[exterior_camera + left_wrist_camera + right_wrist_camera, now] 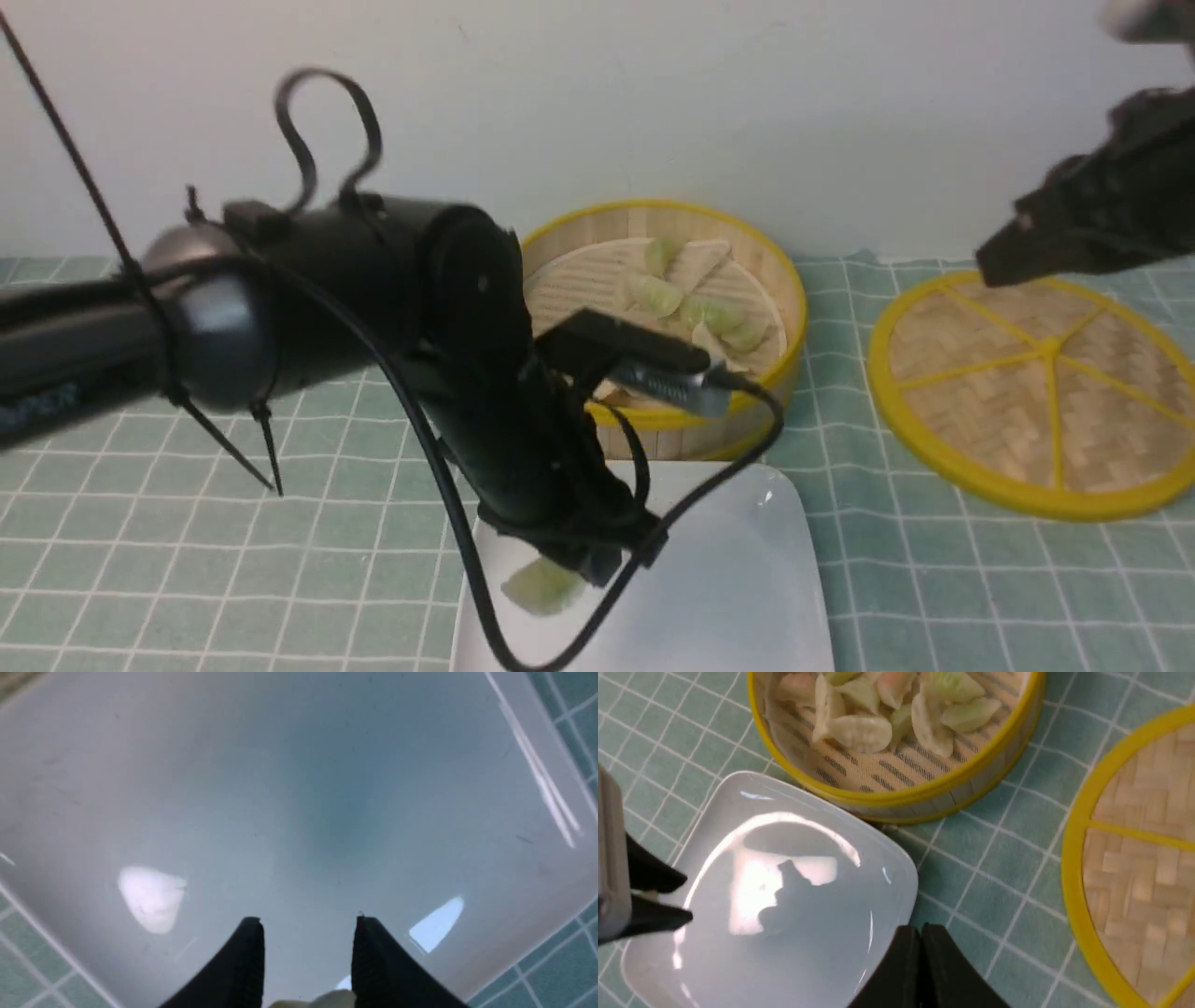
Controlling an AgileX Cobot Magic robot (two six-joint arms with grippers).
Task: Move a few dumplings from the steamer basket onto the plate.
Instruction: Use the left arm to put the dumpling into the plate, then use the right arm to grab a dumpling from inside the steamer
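The steamer basket (789,280) stands at the back centre with several pale green and cream dumplings (709,313) in it; the right wrist view shows the basket (924,795) and the dumplings (864,732) from above. The white plate (738,579) lies just in front of it. My left gripper (583,569) hangs low over the plate's left part, shut on a pale green dumpling (541,586). In the left wrist view the dumpling (317,1001) sits deep between the jaws (308,919) above the bare plate (299,788). My right gripper (999,257) is shut and empty, raised at the right.
The flat woven lid (1036,392) with yellow spokes lies right of the basket, under my right gripper (920,927). A green checked cloth (233,523) covers the table. The left arm and its cables (448,373) hide the basket's front left.
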